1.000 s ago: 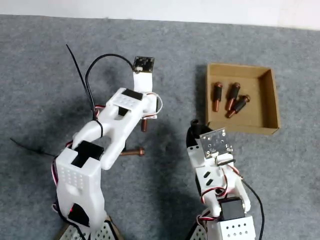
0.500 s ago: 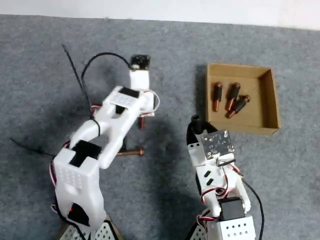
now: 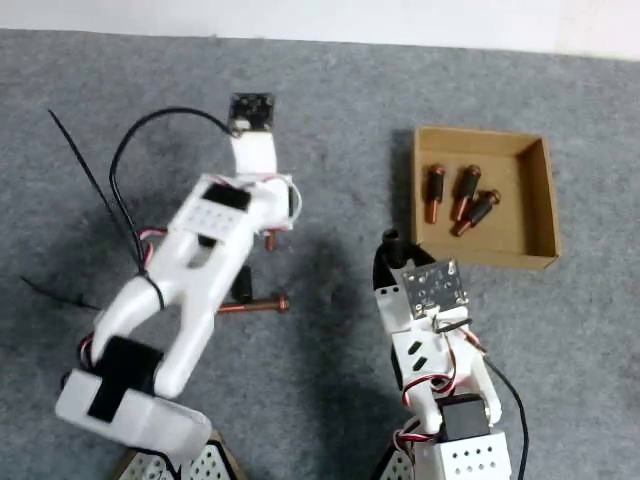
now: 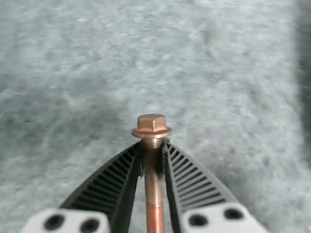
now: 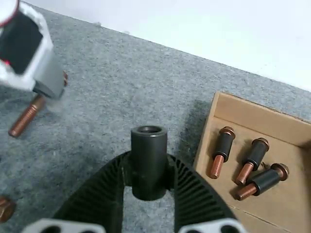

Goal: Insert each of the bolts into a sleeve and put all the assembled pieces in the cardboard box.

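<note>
My left gripper (image 4: pixel 153 143) is shut on the shank of a copper bolt (image 4: pixel 153 127), just under its hex head, above grey carpet. From above, that bolt's tip (image 3: pixel 269 241) pokes out below the left arm's wrist. My right gripper (image 5: pixel 148 167) is shut on an upright black sleeve (image 5: pixel 148 155), which stands (image 3: pixel 388 243) just left of the cardboard box (image 3: pixel 480 257). Three bolts fitted with sleeves (image 3: pixel 465 192) lie inside the box. A loose bolt (image 3: pixel 252 304) lies on the carpet between the arms.
The right wrist view shows the left arm's held bolt (image 5: pixel 26 116) hanging off to the sleeve's side, and the cardboard box wall (image 5: pixel 252 111) on the other side. A black cable (image 3: pixel 120 190) loops over the left arm. Open carpet lies beyond both grippers.
The left arm has swung left and farther from the box with the bolt still in its gripper. The right arm and its sleeve have stayed put.
</note>
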`<state>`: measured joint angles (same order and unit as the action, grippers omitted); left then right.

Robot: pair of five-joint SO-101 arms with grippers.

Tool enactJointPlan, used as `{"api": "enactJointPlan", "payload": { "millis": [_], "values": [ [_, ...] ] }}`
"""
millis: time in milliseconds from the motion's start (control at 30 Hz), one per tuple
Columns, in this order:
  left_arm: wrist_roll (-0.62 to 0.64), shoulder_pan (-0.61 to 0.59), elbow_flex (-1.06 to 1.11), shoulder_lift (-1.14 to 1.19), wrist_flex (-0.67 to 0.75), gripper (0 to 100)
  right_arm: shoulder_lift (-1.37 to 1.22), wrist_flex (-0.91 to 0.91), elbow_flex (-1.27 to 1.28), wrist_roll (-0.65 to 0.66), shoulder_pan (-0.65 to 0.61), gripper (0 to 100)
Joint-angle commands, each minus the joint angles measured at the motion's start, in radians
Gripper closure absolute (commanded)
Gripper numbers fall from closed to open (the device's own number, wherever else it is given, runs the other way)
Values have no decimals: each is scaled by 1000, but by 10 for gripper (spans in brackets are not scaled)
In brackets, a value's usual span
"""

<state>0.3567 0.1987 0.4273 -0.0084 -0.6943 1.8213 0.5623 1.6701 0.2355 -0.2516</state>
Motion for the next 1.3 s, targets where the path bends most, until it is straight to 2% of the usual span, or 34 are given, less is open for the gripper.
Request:
{"api": "enactJointPlan", "payload": {
  "millis": [0, 367, 467, 667, 800, 1100, 1167, 1267],
  "values": [
    [-3, 42, 163, -159, 218, 994, 16, -36, 94, -5, 2, 990],
    [5, 59, 734, -561, 919, 994, 16, -36, 96, -6, -4, 990],
    [5, 81, 840, -621, 1069, 994, 16, -35, 96, -5, -38, 990],
    [5, 176, 974, -671, 1247, 994, 15, -33, 96, -5, -56, 990],
    [5, 185, 1026, -688, 1358, 994, 15, -33, 96, -5, -58, 990],
    [5, 186, 1247, -866, 1738, 991, 15, -33, 96, -5, -58, 990],
    [6, 186, 1259, -912, 1760, 991, 15, -33, 96, -5, -58, 990],
    [6, 199, 1259, -960, 1691, 991, 15, -33, 96, -5, -58, 990]
  ]
}}
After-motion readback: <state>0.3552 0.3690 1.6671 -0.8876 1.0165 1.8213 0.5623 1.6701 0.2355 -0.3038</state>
